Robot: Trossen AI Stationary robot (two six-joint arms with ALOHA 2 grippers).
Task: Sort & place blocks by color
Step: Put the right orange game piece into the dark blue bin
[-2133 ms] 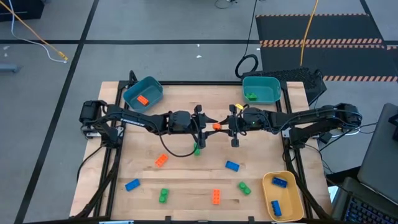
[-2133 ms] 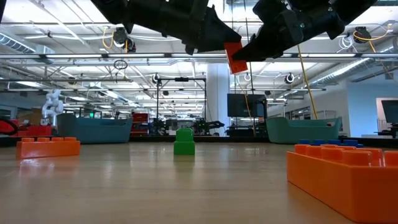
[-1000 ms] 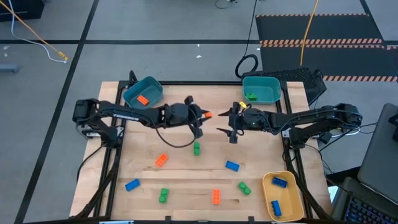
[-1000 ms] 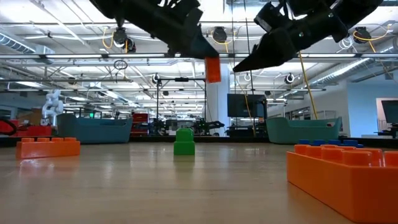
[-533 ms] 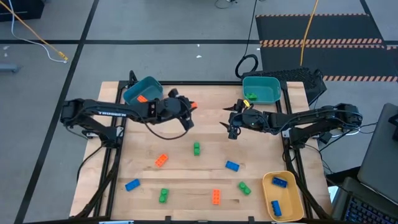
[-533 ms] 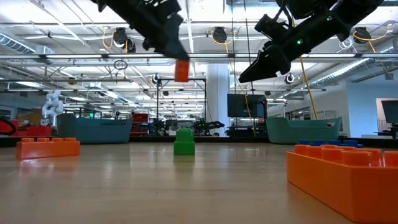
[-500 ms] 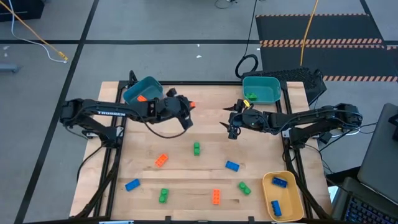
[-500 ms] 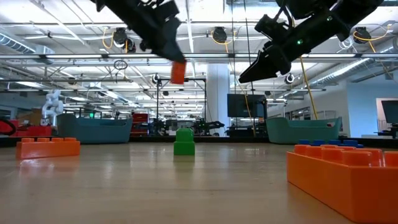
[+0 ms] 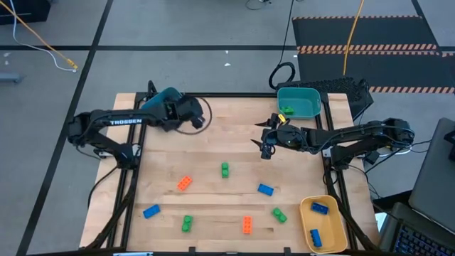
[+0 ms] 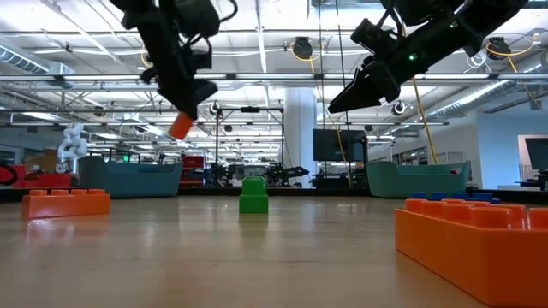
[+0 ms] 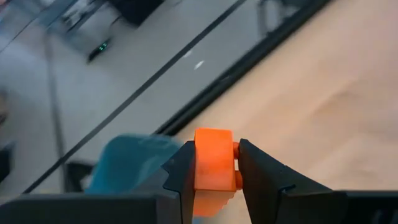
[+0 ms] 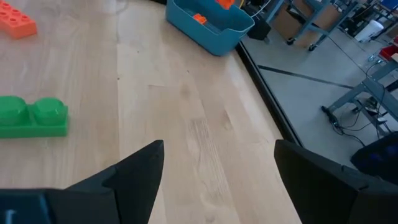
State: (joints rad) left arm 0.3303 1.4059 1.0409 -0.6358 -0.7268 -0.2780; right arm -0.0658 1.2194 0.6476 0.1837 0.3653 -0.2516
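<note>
Both arms are dark — near-black housings of rounded joints linked by slim straight segments. The left arm point(image 9: 121, 122) carries white lettering along its forearm, and a thin black cable loops out beside its wrist. The right arm point(image 9: 341, 135) shows a small yellow-and-orange patch near its wrist, with a black cable running along its links. The left claw point(image 11: 214, 167) has two flat, dark, wedge-shaped fingers with squared inner faces. The right claw point(image 12: 214, 168) has two broad dark fingers with angular, tapering edges — matte, unmarked surfaces.
</note>
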